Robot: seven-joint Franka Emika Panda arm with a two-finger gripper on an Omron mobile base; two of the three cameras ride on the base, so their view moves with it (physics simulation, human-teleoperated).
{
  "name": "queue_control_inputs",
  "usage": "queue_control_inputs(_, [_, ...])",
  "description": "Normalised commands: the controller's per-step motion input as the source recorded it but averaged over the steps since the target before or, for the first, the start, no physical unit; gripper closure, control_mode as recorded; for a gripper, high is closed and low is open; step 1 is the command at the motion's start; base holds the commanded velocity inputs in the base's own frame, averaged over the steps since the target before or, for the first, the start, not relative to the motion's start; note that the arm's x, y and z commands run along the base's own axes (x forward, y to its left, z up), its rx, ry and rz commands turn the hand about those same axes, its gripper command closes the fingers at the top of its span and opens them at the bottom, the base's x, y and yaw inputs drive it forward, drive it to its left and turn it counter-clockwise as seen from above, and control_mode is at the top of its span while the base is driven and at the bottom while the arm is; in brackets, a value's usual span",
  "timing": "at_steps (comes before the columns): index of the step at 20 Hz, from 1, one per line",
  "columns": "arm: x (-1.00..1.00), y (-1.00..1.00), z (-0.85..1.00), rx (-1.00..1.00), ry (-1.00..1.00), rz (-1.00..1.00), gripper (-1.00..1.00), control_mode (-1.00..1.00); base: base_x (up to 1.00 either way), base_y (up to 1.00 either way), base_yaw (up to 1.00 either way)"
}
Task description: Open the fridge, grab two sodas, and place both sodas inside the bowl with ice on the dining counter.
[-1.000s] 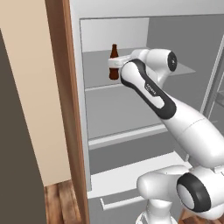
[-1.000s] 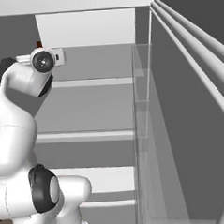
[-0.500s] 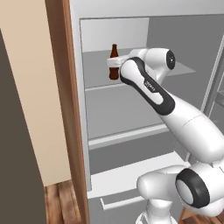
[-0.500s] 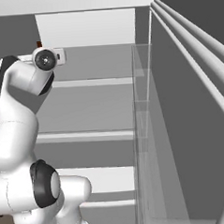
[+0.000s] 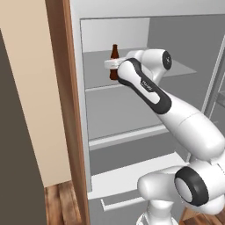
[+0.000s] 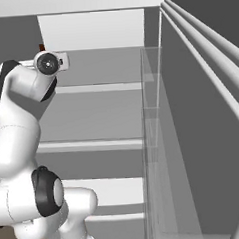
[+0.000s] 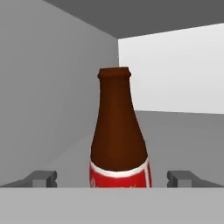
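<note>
1. Dark-brown glass with a red label: we see the soda bottle (image 7: 119, 140) standing upright on the upper shelf (image 5: 145, 74) of the open fridge (image 5: 132, 110), close to the left inner wall.
2. Our end effector (image 7: 112, 178) is spread wide. In the hand view its two fingertips (image 7: 41, 177) sit at about 8 and 4 o'clock of the bottle's lower body, one on each side, with clear gaps to the glass, so nothing is held.
3. In the left base view the bottle (image 5: 114, 61) rises at 12 o'clock of the white hand, with its middle hidden behind it. Our arm (image 5: 176, 118) reaches up toward 11 o'clock from the base at the lower right.
4. Below the upper shelf we see one more grey shelf (image 5: 127, 132) and a pale drawer front (image 5: 127, 184) lower down.
5. A brown wooden panel edge (image 5: 66, 110) runs vertically at 9 o'clock of the fridge opening, with a beige wall (image 5: 30, 101) beyond it.
6. In the right base view the open fridge door (image 6: 202, 126) stands at 3 o'clock, and pale rails run along its inside.
</note>
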Motion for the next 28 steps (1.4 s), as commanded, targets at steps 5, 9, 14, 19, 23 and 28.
queue_control_inputs(5, [0.14, 0.03, 0.00, 0.00, 0.02, 0.01, -1.00, -1.00, 0.00, 0.00, 0.00])
queue_control_inputs(9, [0.14, 0.02, 0.00, 0.00, 0.00, 0.01, 1.00, -1.00, 0.00, 0.00, 0.00])
queue_control_inputs(14, [0.07, 0.00, -0.01, 0.00, 0.00, 0.01, 1.00, -1.00, 0.00, 0.00, 0.00])
queue_control_inputs(19, [0.03, 0.03, -0.01, 0.00, 0.00, 0.00, 1.00, -1.00, 0.00, 0.00, 0.00])
queue_control_inputs(23, [0.00, -0.01, 0.00, 0.00, 0.00, 0.00, 1.00, -1.00, 0.00, 0.00, 0.00])
queue_control_inputs(28, [-0.09, -0.11, -0.01, 0.07, -0.05, 0.00, 1.00, -1.00, 0.00, 0.00, 0.00])
